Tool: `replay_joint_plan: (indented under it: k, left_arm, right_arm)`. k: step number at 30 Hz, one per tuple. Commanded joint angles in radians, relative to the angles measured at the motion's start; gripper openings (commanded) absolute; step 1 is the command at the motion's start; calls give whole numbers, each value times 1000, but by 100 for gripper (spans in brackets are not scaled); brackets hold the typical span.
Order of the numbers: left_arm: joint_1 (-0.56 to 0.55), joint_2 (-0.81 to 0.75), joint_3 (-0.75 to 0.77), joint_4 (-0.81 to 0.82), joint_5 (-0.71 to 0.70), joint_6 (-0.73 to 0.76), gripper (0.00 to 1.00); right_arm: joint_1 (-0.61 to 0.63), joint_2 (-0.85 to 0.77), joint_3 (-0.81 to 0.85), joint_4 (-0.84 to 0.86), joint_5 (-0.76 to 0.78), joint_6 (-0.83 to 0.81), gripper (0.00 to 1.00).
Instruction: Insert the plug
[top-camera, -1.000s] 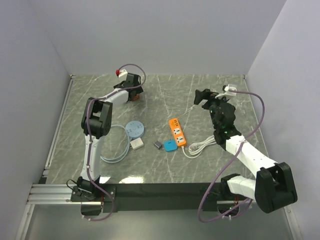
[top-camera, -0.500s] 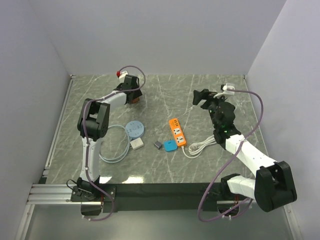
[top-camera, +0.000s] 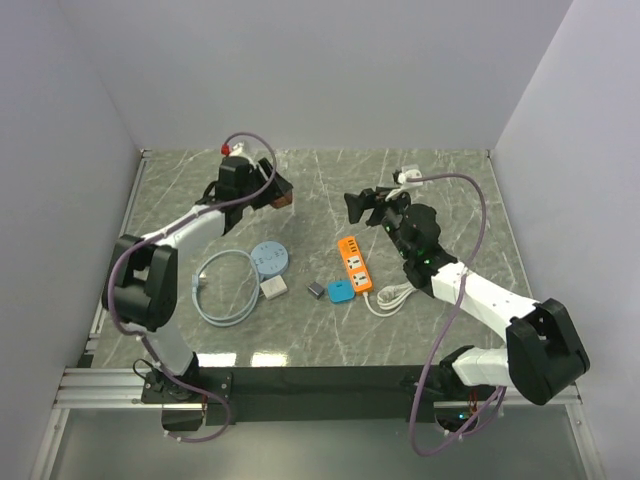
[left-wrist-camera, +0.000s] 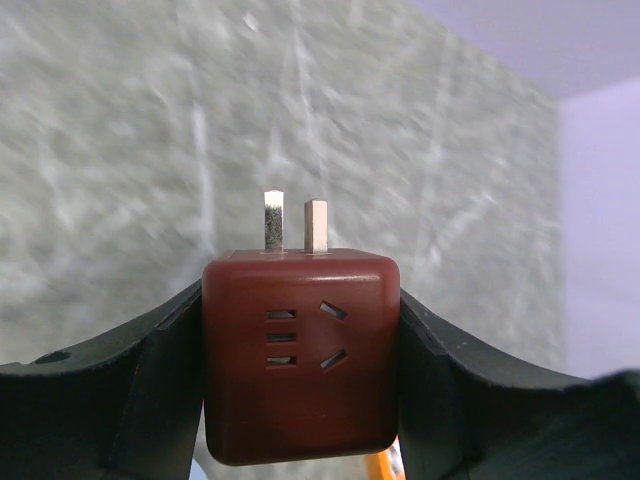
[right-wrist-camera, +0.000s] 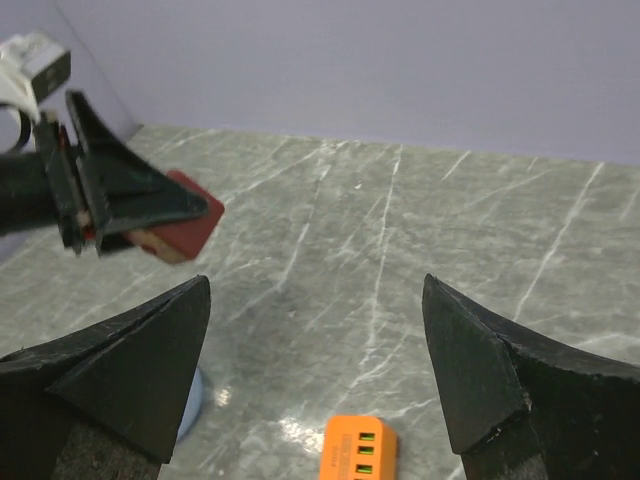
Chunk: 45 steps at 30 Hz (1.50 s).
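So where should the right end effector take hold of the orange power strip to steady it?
Probably across its two long sides, from above. The orange power strip lies flat and narrow, so the open right end effector can span its width. Grip near the end away from the white cord, keeping the socket face clear.

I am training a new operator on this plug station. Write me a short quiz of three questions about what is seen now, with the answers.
1. True or false: the right gripper is open and holds nothing.
2. What does the left gripper hold? A) white cable B) dark red plug cube C) blue disc
3. Fill in: in the left wrist view, the dark red plug cube shows ___ metal prongs.
Key: 1 true; 2 B; 3 two.
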Motion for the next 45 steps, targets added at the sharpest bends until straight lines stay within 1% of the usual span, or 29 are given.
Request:
replay_joint_plan:
  k: [1, 2, 5, 6, 8, 9, 12, 16, 18, 20, 22, 26, 30, 32, 34, 35, 36, 37, 38, 39, 44, 45]
  left_arm:
    - [-11, -80, -122, 176, 169, -121, 0]
    - [-29, -106, -159, 180, 163, -124, 0]
    - [-76, -133, -194, 145, 5, -104, 0]
    - [-83, -127, -185, 77, -55, -76, 0]
    - [-118, -115, -168, 23, -133, -53, 0]
    - [-130, -108, -170, 4, -200, -40, 0]
    - [-169, -84, -165, -2, -250, -38, 0]
    - [-218, -32, -99, -48, -363, -41, 0]
    - [-232, 21, -69, -62, -390, -49, 0]
    - [-255, 76, -13, -125, -429, -53, 0]
    - [-274, 121, 32, -146, -466, -61, 0]
    - [-284, 178, 99, -185, -498, -50, 0]
    - [-290, 209, 122, -180, -451, -44, 1]
    - [-293, 206, 110, -165, -418, -36, 4]
    - [-293, 195, 96, -142, -391, -17, 11]
    - [-293, 192, 94, -136, -381, -10, 19]
    - [-294, 189, 88, -134, -371, -6, 43]
    - [-294, 181, 85, -133, -370, -4, 53]
    - [-294, 179, 80, -131, -368, -4, 69]
    - [-294, 176, 76, -133, -367, -1, 76]
    - [-293, 160, 56, -133, -347, 4, 99]
    - [-294, 150, 48, -134, -336, 5, 99]
  right_arm:
    - [22, -10, -36, 69, 20, 73, 92]
    - [28, -15, -43, 66, 27, 79, 92]
    - [48, -44, -60, 17, 64, 96, 92]
    - [49, -53, -64, 6, 81, 102, 92]
    - [49, -87, -84, -9, 90, 104, 92]
    - [51, -101, -92, -9, 101, 104, 91]
    - [51, -139, -112, -11, 113, 101, 92]
    - [51, -148, -116, -17, 129, 96, 92]
    - [52, -150, -124, -12, 130, 97, 91]
    - [51, -161, -138, -5, 136, 93, 92]
    - [52, -182, -156, 1, 150, 88, 92]
    - [52, -219, -182, 9, 182, 70, 92]
    - [52, -231, -192, 15, 184, 67, 96]
    - [52, -225, -190, 14, 181, 68, 96]
    - [52, -213, -184, 8, 182, 74, 97]
    - [51, -207, -181, 5, 184, 77, 97]
    - [51, -198, -176, 0, 181, 79, 98]
    - [52, -193, -173, -2, 181, 85, 98]
    - [52, -185, -170, -5, 178, 90, 98]
    - [51, -181, -169, -6, 173, 93, 98]
    - [51, -150, -178, 20, 146, 108, 98]
    - [52, -145, -176, 17, 138, 113, 98]
